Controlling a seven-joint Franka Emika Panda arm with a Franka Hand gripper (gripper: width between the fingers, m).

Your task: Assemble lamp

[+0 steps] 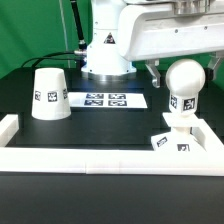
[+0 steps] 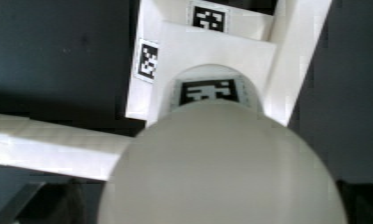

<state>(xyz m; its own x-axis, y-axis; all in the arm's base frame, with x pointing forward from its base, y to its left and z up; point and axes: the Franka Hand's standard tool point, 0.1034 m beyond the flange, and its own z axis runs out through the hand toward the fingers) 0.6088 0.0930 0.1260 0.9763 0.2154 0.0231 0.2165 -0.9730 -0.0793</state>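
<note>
The round white bulb (image 1: 185,78) stands upright with its tagged neck down on the small square base (image 1: 172,141), at the exterior view's right, inside the corner of the rails. My gripper (image 1: 183,73) hangs over it with one dark finger on each side of the bulb; the jaws look spread, with a small gap at the bulb's sides. In the wrist view the bulb (image 2: 209,160) fills the space between the fingers of the gripper (image 2: 201,205), and the tagged base (image 2: 186,50) lies beyond it. The tapered shade (image 1: 50,95) stands alone at the exterior view's left.
The marker board (image 1: 105,100) lies flat in front of the robot's base (image 1: 105,55). White border rails run along the front (image 1: 100,158), the left (image 1: 8,126) and the right (image 1: 207,130). In the wrist view a rail (image 2: 41,140) passes close beside the base.
</note>
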